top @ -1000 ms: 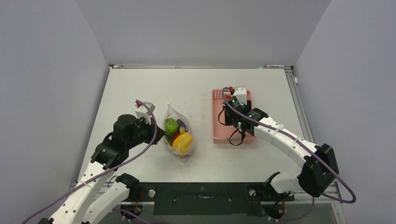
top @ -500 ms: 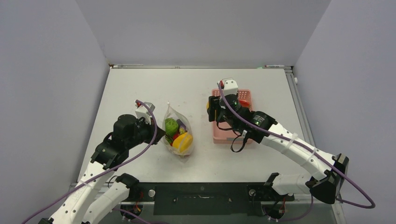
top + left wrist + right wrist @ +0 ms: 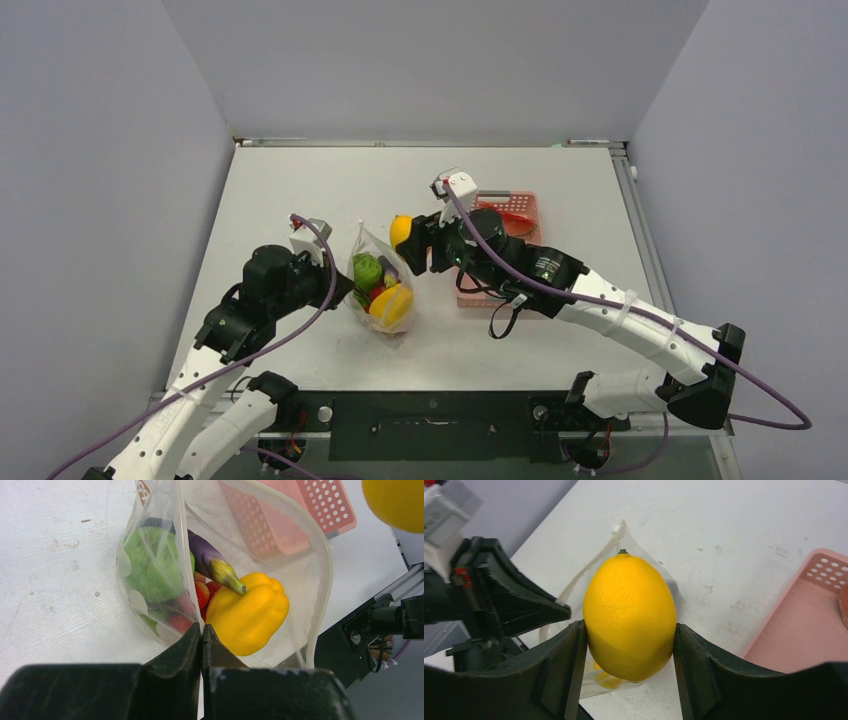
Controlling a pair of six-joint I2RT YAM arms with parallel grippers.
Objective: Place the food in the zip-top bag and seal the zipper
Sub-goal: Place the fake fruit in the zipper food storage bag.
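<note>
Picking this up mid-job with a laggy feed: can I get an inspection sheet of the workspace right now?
Surface: white table, lightly scuffed.
Job's things: zip-top bag open, containing yellow pepper, eggplant, green fruit, red pieces; lemon outside, near its mouth.
Clutter: pink basket with one red item.
End effectors: left end effector shut on the bag's edge; right end effector shut on the lemon.
Cables: purple cables along both arms.
Surroundings: plain grey walls.

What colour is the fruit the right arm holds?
Yellow; the lemon shows best in right wrist view.
</note>
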